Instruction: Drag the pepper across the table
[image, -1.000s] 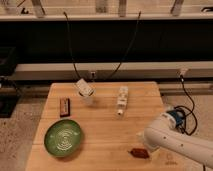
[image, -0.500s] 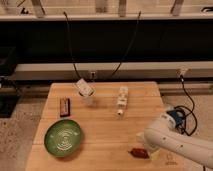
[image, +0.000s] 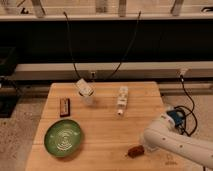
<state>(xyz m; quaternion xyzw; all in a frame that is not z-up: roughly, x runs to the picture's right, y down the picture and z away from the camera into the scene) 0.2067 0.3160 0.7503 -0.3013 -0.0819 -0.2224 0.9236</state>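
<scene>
The pepper is a small dark red-brown thing lying on the light wooden table near its front edge, right of centre. My gripper is at the end of the white arm that comes in from the lower right. It sits right at the pepper's right end, seemingly touching it. The arm's white body covers most of the gripper.
A green plate lies at the front left. A dark brown block lies at the left. A tipped clear cup and a white bottle on its side lie toward the back. Black cables hang behind the table.
</scene>
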